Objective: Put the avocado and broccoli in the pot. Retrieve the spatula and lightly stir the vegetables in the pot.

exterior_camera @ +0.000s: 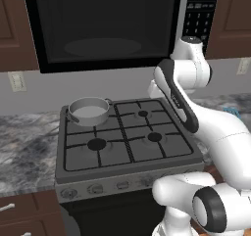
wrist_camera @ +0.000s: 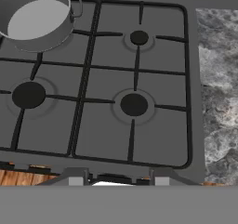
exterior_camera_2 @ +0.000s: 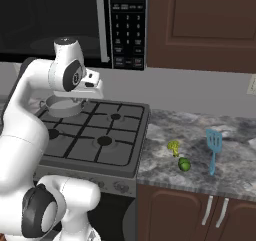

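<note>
Pot sits on the stove, back-left burner, nothing inside it in the hand view. Shallow grey metal, small side handles; it looks stiff and steady enough to take dropped-in items without shifting.

Avocado and broccoli lie on the bench to the right of the stove, nearer its front edge, just beside each other, apparently not touching. Spatula lies further right on the same bench, head toward the back, thin handle pointing at the front edge.

Pincer: tips show at the bottom of the hand view, above the stove's front edge, set apart with nothing between them, so released and carrying nothing. The arm is raised over the stove, well apart from the vegetables.

Handling guesses:
- Avocado: small, smooth, round. Likely slippery and prone to roll; close across its widest middle from above.
- Broccoli: lumpy, light, probably a bit soft. The bumps give purchase; pinch the crown or the stalk, whichever sits up. Too small to tell which.
- Spatula: light, stiff, thin handle lying flat on the bench. Take the handle mid-length, jaws across it. Low profile means a risk of scraping the bench.

Neither vegetable is in the pot yet.
</note>
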You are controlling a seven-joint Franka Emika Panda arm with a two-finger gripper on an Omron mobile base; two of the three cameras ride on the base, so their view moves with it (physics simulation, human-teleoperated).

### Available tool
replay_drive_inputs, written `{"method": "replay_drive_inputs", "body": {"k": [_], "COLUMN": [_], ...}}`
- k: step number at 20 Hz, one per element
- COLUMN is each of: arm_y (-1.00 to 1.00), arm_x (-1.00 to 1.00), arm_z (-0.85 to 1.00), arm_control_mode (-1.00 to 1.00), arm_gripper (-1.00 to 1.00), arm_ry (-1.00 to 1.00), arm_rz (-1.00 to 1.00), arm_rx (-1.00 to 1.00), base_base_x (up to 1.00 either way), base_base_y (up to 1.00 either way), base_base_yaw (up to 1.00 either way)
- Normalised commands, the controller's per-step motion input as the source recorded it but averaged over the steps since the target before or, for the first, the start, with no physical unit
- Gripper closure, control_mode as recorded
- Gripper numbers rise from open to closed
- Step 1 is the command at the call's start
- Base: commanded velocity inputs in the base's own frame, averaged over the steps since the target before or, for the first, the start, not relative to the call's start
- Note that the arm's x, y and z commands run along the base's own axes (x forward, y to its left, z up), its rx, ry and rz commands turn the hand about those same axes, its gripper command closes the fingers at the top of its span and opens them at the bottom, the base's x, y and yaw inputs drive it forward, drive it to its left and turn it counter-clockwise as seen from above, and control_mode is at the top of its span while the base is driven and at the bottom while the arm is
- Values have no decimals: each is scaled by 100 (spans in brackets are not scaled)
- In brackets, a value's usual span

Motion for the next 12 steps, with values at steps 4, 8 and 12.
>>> {"method": "replay_drive_inputs", "body": {"k": [4, 8, 12], "arm_y": [4, 5, 4], "arm_x": [-12, -6, 0], "arm_z": [0, 0, 0], "arm_control_mode": [-100, -100, -100], "arm_gripper": [-100, -100, -100], "arm_ry": [0, 0, 0], "arm_rz": [0, 0, 0], "arm_rx": [0, 0, 0], "base_base_x": [0, 0, 0], "base_base_y": [0, 0, 0], "base_base_yaw": [0, 0, 0]}}
